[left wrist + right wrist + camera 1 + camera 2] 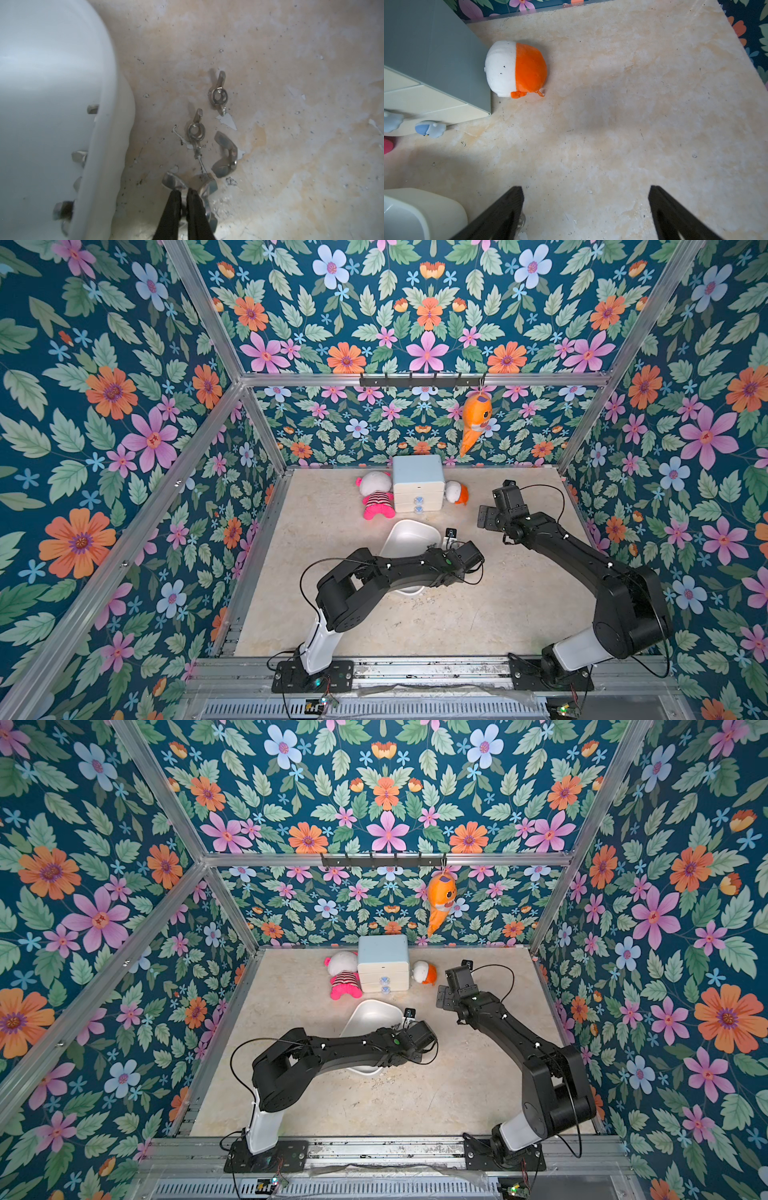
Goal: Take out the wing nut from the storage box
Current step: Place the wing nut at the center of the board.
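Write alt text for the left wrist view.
The left gripper is closed on a wing nut just outside the white storage box. Three loose wing nuts lie on the beige table beyond it, and more nuts show inside the box, behind its rim.

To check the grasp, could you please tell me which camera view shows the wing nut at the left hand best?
The left wrist view: the wing nut shows close up at the shut left hand. In both top views the left arm covers it; the right wrist view misses it.
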Available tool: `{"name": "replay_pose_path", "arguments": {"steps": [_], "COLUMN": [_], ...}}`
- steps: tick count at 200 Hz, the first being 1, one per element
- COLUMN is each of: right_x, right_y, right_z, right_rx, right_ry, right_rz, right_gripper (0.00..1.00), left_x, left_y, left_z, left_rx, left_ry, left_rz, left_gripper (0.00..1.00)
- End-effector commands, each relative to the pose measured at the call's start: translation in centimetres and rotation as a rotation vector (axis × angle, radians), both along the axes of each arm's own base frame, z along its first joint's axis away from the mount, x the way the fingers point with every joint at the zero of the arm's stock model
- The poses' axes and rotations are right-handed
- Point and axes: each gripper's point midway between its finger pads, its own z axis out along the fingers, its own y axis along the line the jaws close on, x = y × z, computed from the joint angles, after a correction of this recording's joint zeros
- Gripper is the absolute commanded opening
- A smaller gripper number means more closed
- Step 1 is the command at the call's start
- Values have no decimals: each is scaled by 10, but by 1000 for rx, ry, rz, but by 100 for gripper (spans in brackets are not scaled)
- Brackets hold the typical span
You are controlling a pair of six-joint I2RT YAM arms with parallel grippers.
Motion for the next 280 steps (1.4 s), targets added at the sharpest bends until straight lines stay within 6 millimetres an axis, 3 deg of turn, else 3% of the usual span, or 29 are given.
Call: {"name": "replay_pose_path", "arguments": {"steps": [1,97,147,170,236,280], "right_x": [0,-1,-1,-2,-2,0], "right_y": [-2,-2,-3,-3,-4,-3], "right_z": [4,5,6,6,5,8], "right_rx": [-2,-1,-1,-2,-3,-2], "right_ry": [-16,-19,-21,-20,-20,-23], "right_rz": [-9,-11,-13,-13,-14,-12], "right_gripper": [99,99,99,99,99,99], "left_x": [2,3,5,6,18,25], "left_y": [3,5,6,6,6,21], "left_z": [-1,-8,-3,10,76,95], "left_rx": [11,16,12,-9,-87,-83], "left_ry": [5,23,12,-8,-122,-158], "left_rz": [15,24,32,36,47,76], "left_gripper": [0,4,23,33,35,35]}}
